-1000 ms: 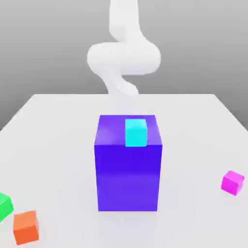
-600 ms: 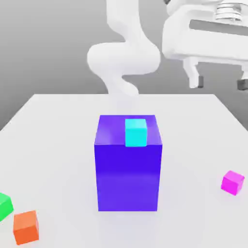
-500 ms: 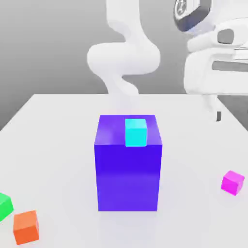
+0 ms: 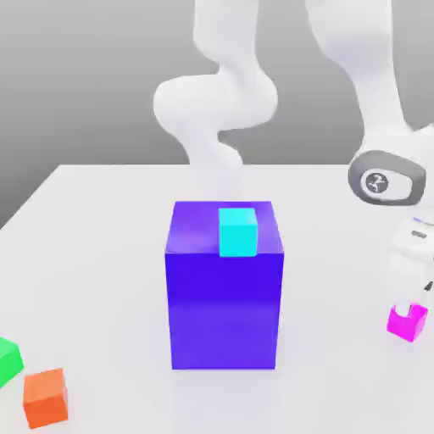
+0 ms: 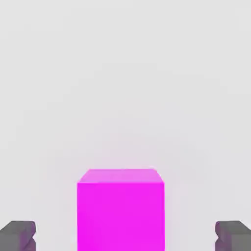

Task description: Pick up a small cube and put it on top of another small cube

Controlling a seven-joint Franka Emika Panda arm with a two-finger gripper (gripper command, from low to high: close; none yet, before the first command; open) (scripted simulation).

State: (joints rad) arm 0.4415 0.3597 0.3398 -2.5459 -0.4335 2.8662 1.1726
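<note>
The small magenta cube [image 4: 405, 325] sits on the white table at the exterior view's right. My gripper [image 4: 410, 310] has come down right over it. In the hand view the magenta cube [image 5: 120, 210] stands between the two dark fingertips [image 5: 17, 235], with a wide gap on each side, so the gripper [image 5: 125, 236] is open and touches nothing. The small green cube [image 4: 7, 359] lies at the exterior view's far left, cut by the picture's edge.
A tall purple block [image 4: 224, 297] stands mid-table with a cyan cube [image 4: 237, 231] on its top. An orange cube [image 4: 44, 397] lies beside the green one at the front left. The table [image 4: 102, 254] spreads white around them.
The hand has dropped from high at the exterior view's upper right down onto the magenta cube. Its fingers have stayed open. No cube has moved.
</note>
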